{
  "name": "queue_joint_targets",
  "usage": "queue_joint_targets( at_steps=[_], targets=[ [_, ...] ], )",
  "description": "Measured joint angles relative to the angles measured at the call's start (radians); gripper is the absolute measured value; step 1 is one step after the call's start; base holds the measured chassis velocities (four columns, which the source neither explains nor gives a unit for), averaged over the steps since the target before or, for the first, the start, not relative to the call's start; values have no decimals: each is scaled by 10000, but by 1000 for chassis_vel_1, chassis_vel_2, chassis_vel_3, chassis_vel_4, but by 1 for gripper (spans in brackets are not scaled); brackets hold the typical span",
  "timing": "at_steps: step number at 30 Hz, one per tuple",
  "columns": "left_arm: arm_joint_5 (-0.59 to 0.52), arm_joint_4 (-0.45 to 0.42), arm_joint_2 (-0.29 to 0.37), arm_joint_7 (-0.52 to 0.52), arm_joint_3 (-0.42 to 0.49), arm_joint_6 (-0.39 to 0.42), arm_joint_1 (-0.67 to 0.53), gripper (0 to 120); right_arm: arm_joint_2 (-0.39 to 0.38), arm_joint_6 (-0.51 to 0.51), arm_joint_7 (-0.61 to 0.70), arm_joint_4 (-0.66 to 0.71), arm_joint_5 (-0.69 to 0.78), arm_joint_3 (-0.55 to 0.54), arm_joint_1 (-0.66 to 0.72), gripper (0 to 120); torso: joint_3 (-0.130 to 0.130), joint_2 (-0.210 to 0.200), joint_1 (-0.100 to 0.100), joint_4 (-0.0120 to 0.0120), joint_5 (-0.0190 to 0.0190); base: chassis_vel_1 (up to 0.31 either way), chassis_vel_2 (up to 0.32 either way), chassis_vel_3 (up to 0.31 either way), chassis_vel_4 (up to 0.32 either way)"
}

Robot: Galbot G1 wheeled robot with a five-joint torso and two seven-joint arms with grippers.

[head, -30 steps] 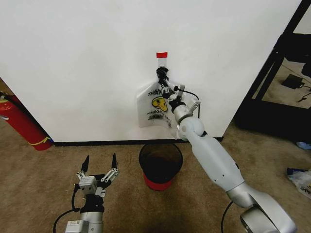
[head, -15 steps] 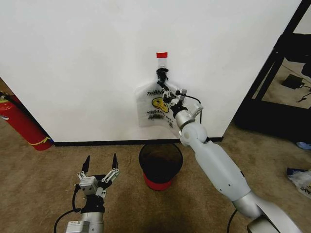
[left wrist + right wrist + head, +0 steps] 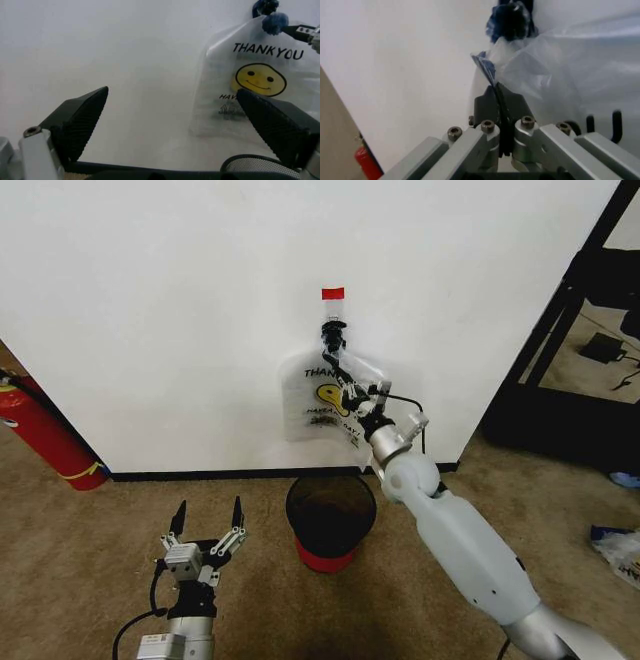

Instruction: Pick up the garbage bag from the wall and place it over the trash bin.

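Observation:
The garbage bag, translucent with "THANK YOU" and a yellow smiley, hangs by its blue handles from a black hook on the white wall, under a red tape strip. My right gripper reaches up against the bag's upper right side. In the right wrist view its fingers are shut on the thin plastic just below the knotted blue handles. The black trash bin with a red base stands on the floor below the bag. My left gripper is low, left of the bin, open and holding nothing.
A red fire extinguisher leans at the wall on the far left. A black metal rack stands to the right. Loose items lie on the carpet at the right edge. A black baseboard runs along the wall.
My right arm has drawn back and to the right, its gripper staying at about the same height and tugging the plastic. The bag still hangs on the hook. The left arm is still.

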Motion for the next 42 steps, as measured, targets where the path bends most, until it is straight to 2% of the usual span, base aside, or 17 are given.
queue_joint_targets(
  at_steps=[14,21,29,42],
  targets=[
    [-6,29,23,-6,78,27,-59,100,-656,89,-356,1559,-524,451,-2105,0,0,0,0,1,0,0,0,0,0],
    [12,30,38,-6,208,57,-119,100,-883,265,-754,2470,-1099,1122,-3499,0,0,0,0,-1,0,0,0,0,0],
    [21,14,91,-5,288,69,-149,100,-869,582,-1257,2963,-1764,1733,-4825,0,0,0,0,0,0,0,0,0,0],
    [11,-99,222,-2,326,72,-159,100,-691,1043,-1810,3219,-2486,2149,-6175,0,0,0,0,1,0,0,0,0,0]
  ],
)
